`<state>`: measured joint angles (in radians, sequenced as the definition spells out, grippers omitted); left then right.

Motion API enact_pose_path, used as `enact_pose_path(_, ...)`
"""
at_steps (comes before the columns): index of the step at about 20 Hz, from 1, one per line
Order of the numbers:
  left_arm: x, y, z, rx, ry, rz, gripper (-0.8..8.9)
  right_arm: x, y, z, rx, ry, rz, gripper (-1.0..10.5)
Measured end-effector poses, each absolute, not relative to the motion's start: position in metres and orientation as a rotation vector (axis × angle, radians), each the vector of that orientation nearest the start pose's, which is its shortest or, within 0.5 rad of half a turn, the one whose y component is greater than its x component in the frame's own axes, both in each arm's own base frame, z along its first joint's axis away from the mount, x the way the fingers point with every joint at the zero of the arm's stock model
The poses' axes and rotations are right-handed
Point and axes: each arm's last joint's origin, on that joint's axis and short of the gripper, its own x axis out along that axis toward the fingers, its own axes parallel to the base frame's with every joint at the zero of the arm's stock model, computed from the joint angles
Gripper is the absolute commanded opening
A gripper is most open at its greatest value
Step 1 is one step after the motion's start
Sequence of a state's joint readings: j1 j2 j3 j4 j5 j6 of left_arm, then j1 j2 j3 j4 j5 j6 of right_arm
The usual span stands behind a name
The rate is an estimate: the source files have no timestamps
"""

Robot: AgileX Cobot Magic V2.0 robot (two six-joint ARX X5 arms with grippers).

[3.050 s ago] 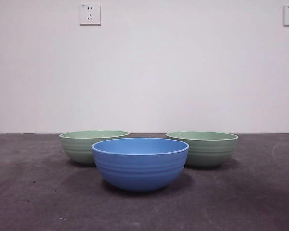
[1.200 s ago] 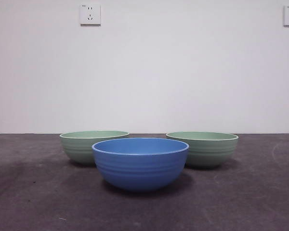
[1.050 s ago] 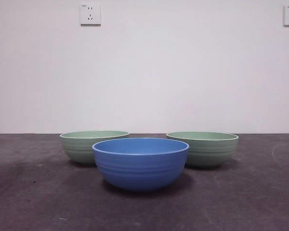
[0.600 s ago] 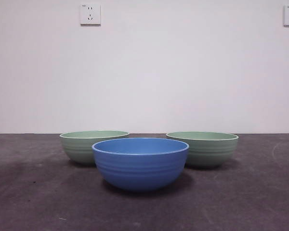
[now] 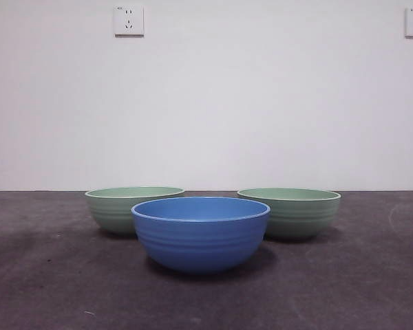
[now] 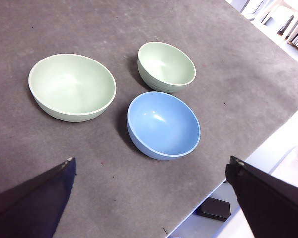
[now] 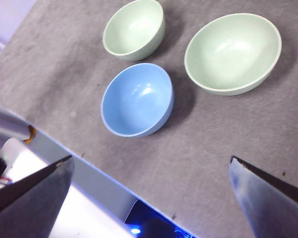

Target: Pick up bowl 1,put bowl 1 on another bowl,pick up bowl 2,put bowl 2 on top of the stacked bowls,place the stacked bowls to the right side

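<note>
Blue bowl [image 5: 200, 234] nearest in front view between two green bowls [image 5: 133, 210] [image 5: 290, 212], wrist views alone show left end effector [image 6: 149, 198] and right end effector [image 7: 149, 193] spread wide, empty.

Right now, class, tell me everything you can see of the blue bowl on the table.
The blue bowl is round with faint horizontal ribs outside and a smooth, slightly shiny inside, plastic-looking. It stands upright and empty on the dark grey table, nearest the front camera, between and ahead of two pale green bowls. In the wrist views it touches neither of them. No gripper is near it.
</note>
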<state>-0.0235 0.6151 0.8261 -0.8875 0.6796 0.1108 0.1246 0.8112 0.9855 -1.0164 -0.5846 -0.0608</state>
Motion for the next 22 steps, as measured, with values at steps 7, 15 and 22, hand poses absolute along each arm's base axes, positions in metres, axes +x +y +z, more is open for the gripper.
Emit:
enact_pose_path(7, 0.101, -0.021, 0.309, -0.12, 0.614, -0.71, 5.39, 0.16, 0.033, 0.322, 0.168, 0.816, 0.54, 5.4)
enact_pose_path(15, 0.101, -0.021, 0.309, -0.119, 0.614, -0.706, 5.39, 0.217, 0.041, 0.293, 0.189, 0.902, 0.395, 5.4)
enact_pose_path(22, 0.102, -0.02, 0.309, -0.112, 0.617, -0.689, 5.39, 0.259, 0.06, 0.255, 0.152, 0.982, 0.34, 5.3)
